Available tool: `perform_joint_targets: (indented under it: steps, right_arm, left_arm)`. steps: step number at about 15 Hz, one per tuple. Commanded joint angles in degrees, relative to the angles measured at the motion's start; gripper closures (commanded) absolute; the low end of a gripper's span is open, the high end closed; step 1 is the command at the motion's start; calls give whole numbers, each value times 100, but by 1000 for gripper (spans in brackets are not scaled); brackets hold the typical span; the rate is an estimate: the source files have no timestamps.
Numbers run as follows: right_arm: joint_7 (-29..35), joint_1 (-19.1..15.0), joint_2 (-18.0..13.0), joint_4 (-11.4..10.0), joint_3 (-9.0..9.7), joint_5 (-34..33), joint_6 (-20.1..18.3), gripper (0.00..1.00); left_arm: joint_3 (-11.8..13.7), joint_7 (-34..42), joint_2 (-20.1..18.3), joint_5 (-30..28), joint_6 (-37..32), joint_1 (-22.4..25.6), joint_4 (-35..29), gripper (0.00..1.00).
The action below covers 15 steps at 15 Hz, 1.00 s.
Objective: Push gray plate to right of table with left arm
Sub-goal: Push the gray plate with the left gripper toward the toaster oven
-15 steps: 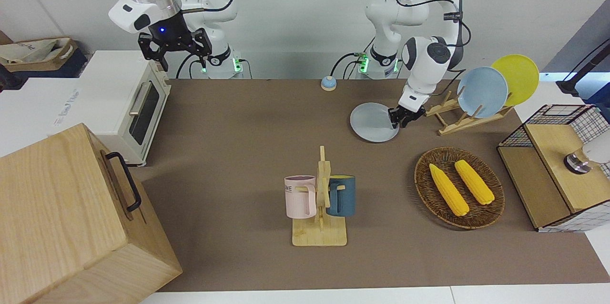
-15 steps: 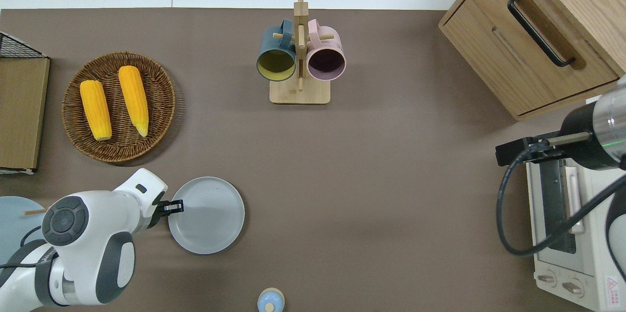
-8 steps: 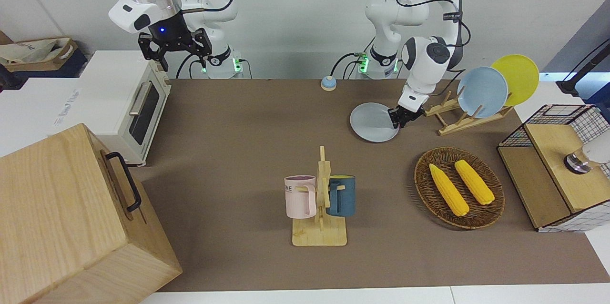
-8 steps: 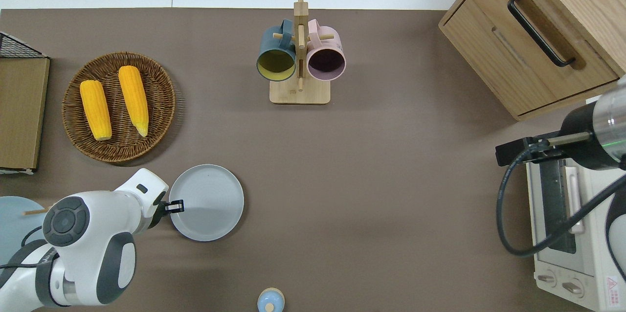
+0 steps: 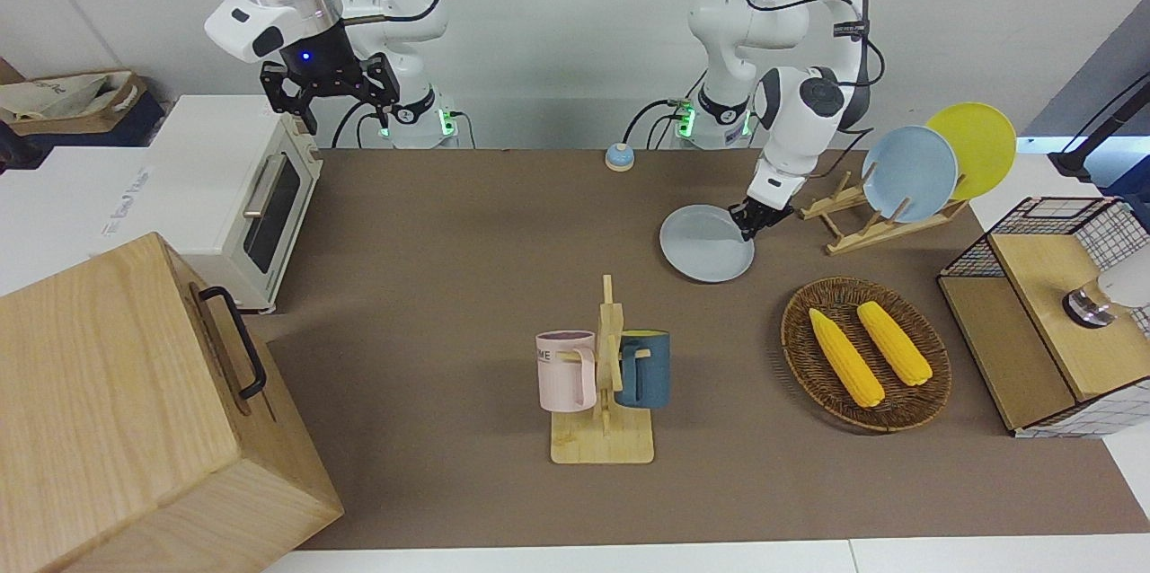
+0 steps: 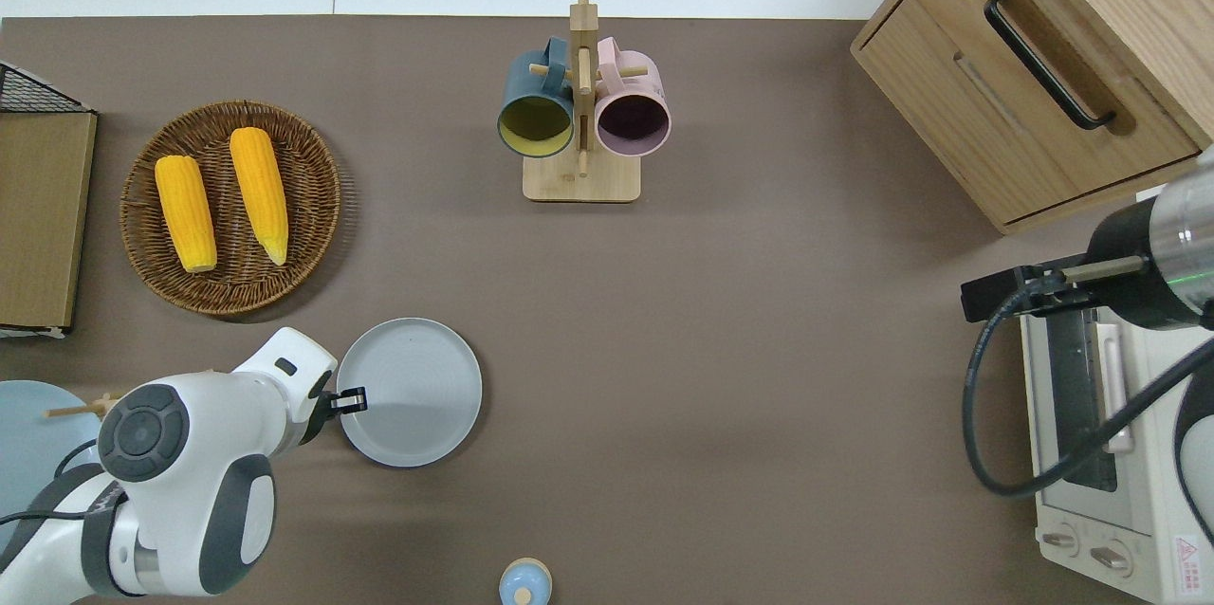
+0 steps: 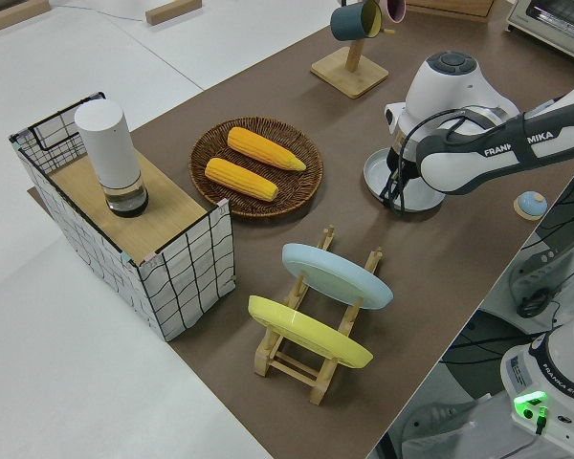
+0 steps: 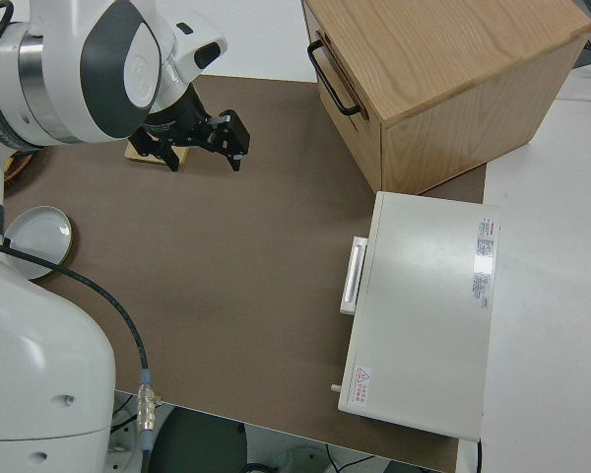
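Note:
The gray plate point(image 5: 706, 243) point(image 6: 410, 392) lies flat on the brown table point(image 6: 721, 349), nearer to the robots than the corn basket. My left gripper point(image 5: 749, 226) point(image 6: 353, 398) is low, its narrow tip shut and set against the plate's rim on the side toward the left arm's end. The side view shows the left gripper point(image 7: 393, 195) at the plate point(image 7: 375, 172), which the arm partly hides. The right gripper point(image 5: 331, 95) point(image 8: 203, 148) is parked and open.
The wicker basket point(image 6: 230, 207) with two corn cobs is just farther from the robots than the plate. A mug rack point(image 6: 581, 121) stands mid-table. A plate rack point(image 5: 885, 214) holds sky-blue and yellow plates. A bell point(image 6: 524, 583), a toaster oven point(image 6: 1100, 453) and a wooden cabinet point(image 6: 1034, 64) stand around.
The plate slid away from the robots, then a little toward the right arm's end, with the left gripper following at its rim. The right arm has not moved.

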Motion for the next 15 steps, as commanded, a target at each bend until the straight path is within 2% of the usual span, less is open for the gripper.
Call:
perform_joint_targets:
  steps: [1,8,15]
  right_arm:
    - [-15,-67,-35,7,30,58,-69,17]
    - [-6,-67,-35,7,30,58,-69,17]
    - [-15,-67,-35,7,30,58,-69,17]
  left_arm:
    - [-410,-727,-49,-35,113,-160,-125,1000]
    - [-939,-1519,12,-26,78,-160,-11,1000]
    - [-1457,-2415,267,-26,60,-160,218,1000]
